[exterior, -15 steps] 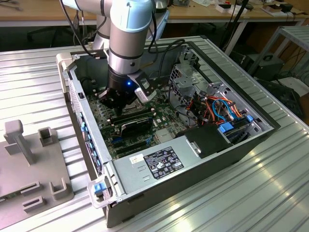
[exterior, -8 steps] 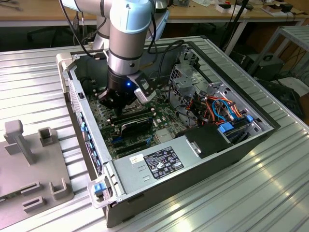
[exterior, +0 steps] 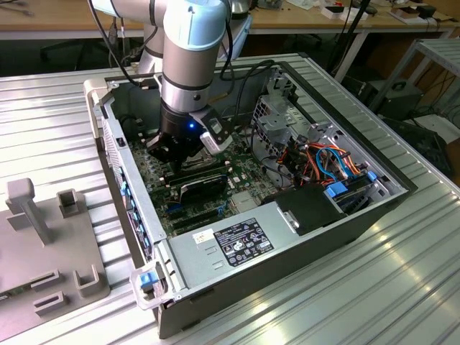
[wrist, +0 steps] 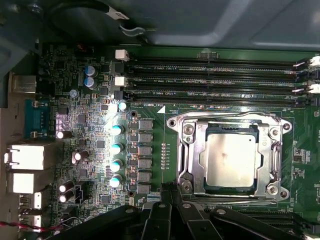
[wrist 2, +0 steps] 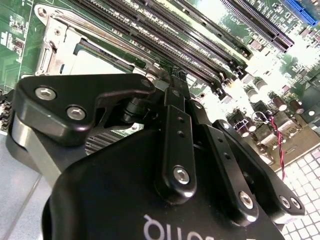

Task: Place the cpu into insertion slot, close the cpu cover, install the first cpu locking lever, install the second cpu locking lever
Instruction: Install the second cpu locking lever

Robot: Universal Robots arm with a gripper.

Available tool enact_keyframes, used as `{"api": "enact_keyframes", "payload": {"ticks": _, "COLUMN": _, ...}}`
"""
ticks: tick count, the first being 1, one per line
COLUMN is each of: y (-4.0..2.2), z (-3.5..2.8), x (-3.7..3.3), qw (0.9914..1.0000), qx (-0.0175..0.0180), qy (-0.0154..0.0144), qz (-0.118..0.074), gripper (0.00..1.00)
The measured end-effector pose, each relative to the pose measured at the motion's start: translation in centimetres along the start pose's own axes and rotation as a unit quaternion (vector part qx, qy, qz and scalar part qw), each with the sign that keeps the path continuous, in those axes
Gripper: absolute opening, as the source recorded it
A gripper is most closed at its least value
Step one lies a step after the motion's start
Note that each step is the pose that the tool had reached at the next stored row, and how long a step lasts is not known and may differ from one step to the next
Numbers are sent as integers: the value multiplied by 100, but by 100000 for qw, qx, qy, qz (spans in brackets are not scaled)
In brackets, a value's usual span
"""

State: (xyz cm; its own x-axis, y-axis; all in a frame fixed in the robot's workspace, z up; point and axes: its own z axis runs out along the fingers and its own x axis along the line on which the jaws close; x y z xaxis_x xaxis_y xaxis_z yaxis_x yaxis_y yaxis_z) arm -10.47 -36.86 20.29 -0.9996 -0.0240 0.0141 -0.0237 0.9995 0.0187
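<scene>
Quick status from my end. The cpu point(wrist: 232, 161) is already sitting in the insertion slot point(wrist: 230, 129), flat and square, with its silver top showing through the window of the cpu cover point(wrist: 186, 156), which looks to be lying down over it. Handling-wise I'd guess the chip is light, rigid and slick on top, and fragile underneath, so edges only and no sliding it around. The cover is thin stiff sheet metal on a hinge, so it should swing rather than flex; I'd push on the frame, never through the window. The locking lever point(wrist: 225, 116) on the memory slots point(wrist: 210, 80) side is a springy wire rod, best taken near its free end. I honestly can't tell whether it's hooked down. My pincer point(wrist: 172, 192) is right at the socket's edge on a side facing memory slots. In the second wrist view its fingers point(wrist 2: 172, 95) are drawn together to a narrow tip with nothing visible between them, and I can't tell if the tip is touching metal. Reading the exterior view as a clock, I'm down inside the computer case point(exterior: 215, 287) at roughly 10 o'clock from its middle, and the case sits on the ribbed counter point(exterior: 359, 287).
</scene>
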Motion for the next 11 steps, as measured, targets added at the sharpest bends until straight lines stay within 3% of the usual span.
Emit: {"api": "enact_keyframes", "payload": {"ticks": 11, "y": 15, "z": -59, "x": 1, "qw": 100000, "qx": 8, "qy": 5, "qz": 0, "gripper": 11}}
